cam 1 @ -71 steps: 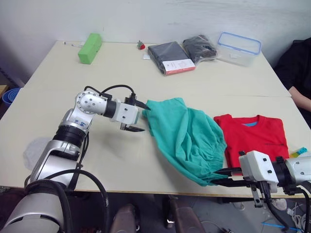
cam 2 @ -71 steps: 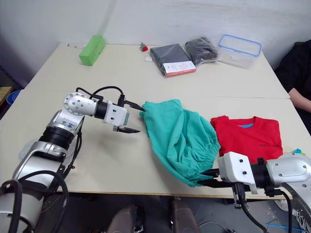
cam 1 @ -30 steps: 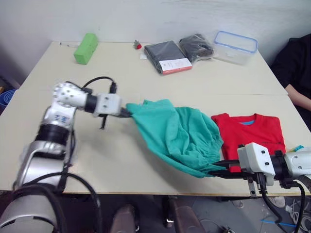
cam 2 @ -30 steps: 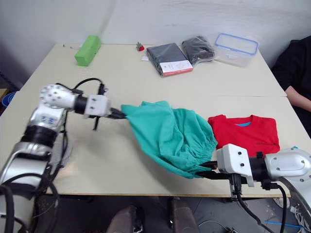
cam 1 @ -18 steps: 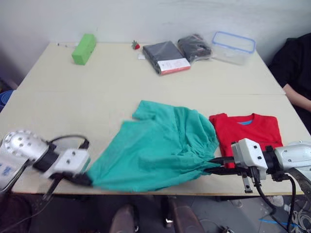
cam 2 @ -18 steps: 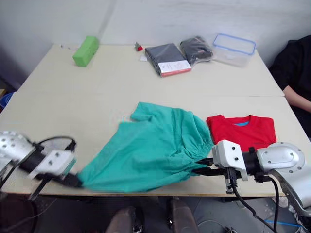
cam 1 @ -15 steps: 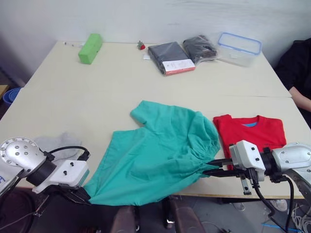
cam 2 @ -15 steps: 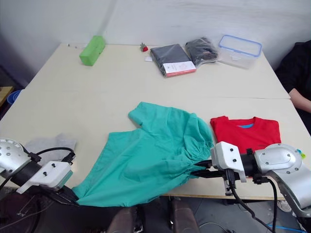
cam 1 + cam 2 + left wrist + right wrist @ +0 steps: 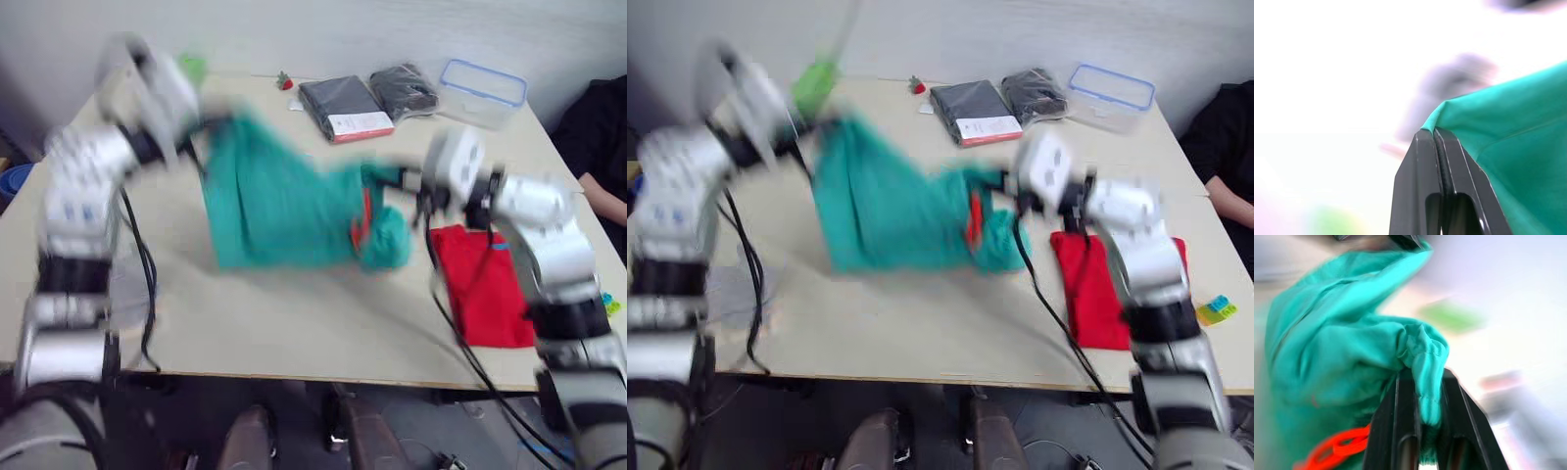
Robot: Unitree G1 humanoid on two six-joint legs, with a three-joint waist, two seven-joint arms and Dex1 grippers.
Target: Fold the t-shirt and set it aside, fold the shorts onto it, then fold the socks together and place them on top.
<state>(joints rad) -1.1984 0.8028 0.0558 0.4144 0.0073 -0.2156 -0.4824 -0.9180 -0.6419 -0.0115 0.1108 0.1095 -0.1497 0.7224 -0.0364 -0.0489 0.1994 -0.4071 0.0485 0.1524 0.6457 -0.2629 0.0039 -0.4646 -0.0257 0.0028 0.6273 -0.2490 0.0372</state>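
The teal-green shorts hang stretched in the air above the middle of the table, held at both ends. My left gripper is shut on one edge of the cloth. My right gripper is shut on the gathered waistband, with the orange drawstring dangling below. The red t-shirt lies flat on the table under my right arm. A pale grey patch, the socks, lies near the table's left edge.
At the back of the table are a lime-green block, a small red thing, two dark packaged garments and a clear container with a blue rim. A person's dark sleeve is at the right. A small coloured item sits beside the t-shirt.
Both arms have swung up and away from the front edge, lifting the shorts off the table and spreading them in the air. Both grips have held.
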